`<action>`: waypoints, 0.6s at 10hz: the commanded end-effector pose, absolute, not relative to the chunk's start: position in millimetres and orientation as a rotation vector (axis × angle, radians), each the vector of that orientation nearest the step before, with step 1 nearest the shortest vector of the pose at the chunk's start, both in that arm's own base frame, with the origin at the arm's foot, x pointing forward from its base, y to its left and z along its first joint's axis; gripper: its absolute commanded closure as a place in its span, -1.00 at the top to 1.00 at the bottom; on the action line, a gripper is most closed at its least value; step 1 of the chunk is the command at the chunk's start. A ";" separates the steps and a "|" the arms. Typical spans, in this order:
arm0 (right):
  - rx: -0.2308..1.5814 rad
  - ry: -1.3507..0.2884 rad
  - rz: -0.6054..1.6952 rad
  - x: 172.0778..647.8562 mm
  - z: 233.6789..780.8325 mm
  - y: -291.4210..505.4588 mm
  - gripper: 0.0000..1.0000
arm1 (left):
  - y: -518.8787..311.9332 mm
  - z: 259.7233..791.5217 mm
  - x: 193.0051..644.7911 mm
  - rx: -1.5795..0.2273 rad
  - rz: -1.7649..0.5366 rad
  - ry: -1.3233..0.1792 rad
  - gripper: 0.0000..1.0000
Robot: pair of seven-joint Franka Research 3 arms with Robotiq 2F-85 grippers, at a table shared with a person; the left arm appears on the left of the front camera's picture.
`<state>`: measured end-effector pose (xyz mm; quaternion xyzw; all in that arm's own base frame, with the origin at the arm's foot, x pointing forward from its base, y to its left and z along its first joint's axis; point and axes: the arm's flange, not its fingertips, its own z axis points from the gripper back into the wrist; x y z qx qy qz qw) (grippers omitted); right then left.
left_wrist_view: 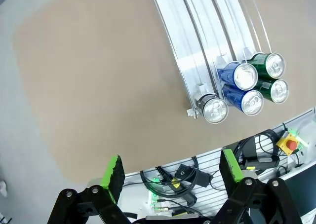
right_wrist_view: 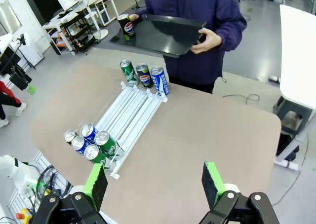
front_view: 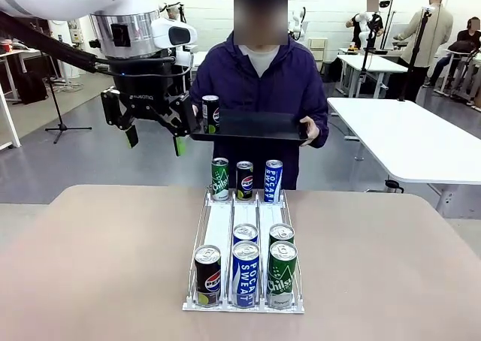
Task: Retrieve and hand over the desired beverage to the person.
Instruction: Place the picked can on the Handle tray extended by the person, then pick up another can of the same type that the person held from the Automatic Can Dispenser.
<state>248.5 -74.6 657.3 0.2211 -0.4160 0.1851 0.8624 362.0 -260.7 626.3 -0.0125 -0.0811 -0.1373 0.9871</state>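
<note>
The person in a dark purple jacket stands at the far side and holds a black tray with both hands. A black Pepsi can stands upright on the tray's left end. My left gripper hangs open in the air just left of the tray, with nothing between its green pads. In the left wrist view the left gripper looks down at the table. My right gripper is open and empty, high above the near table edge. The person, tray and can lie far ahead of it.
A white wire rack runs down the table's middle. Three cans stand at its far end and several cans at its near end. White tables stand behind at the right. Cables and an emergency stop button lie below the table's near edge.
</note>
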 end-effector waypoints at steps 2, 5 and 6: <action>0.481 -0.876 0.396 249.7 656.7 -74.1 1.00 | -263.5 632.8 357.3 -0.029 -0.283 -0.192 1.00; 0.481 -0.876 0.396 249.7 656.7 -74.1 1.00 | -263.5 632.8 357.3 -0.029 -0.283 -0.192 1.00; 0.481 -0.876 0.396 249.7 656.7 -74.1 1.00 | -263.5 632.8 357.3 -0.029 -0.283 -0.192 1.00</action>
